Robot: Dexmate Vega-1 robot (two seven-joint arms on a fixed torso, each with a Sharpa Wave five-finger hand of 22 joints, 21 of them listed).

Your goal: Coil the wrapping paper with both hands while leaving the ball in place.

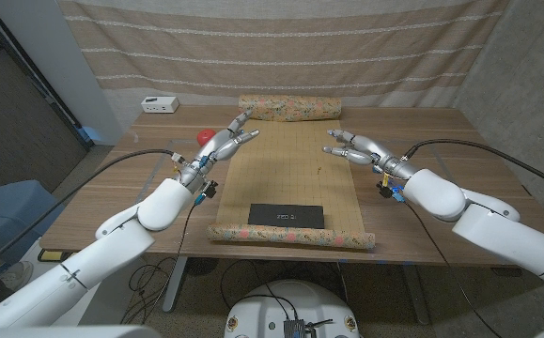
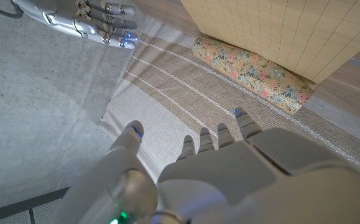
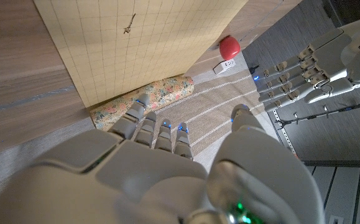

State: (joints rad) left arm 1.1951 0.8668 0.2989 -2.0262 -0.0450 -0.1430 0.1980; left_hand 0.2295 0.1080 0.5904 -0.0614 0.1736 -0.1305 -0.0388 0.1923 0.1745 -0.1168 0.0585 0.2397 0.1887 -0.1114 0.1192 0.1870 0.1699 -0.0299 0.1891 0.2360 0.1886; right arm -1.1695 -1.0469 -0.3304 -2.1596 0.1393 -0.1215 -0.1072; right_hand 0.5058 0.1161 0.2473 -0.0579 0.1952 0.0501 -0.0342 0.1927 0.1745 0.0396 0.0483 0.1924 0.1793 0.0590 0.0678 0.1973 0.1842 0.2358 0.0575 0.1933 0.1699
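The wrapping paper (image 1: 290, 174) lies spread on the table with its tan grid side up. Its far end is a floral roll (image 1: 290, 108) and its near end another floral roll (image 1: 290, 237). A red ball (image 1: 201, 138) sits on the table just left of the sheet, behind my left hand (image 1: 220, 145). That hand hovers at the sheet's left edge, fingers spread and holding nothing. My right hand (image 1: 356, 147) hovers at the right edge, fingers apart and empty. The left wrist view shows my left hand (image 2: 217, 174) and the far roll (image 2: 254, 68). The right wrist view shows my right hand (image 3: 167, 168), the roll (image 3: 148, 99) and the ball (image 3: 229, 46).
A flat black object (image 1: 286, 215) lies on the sheet near the front roll. A small white box (image 1: 159, 104) stands at the far left of the wooden table (image 1: 422, 150). A striped cloth (image 1: 281, 38) hangs behind the table.
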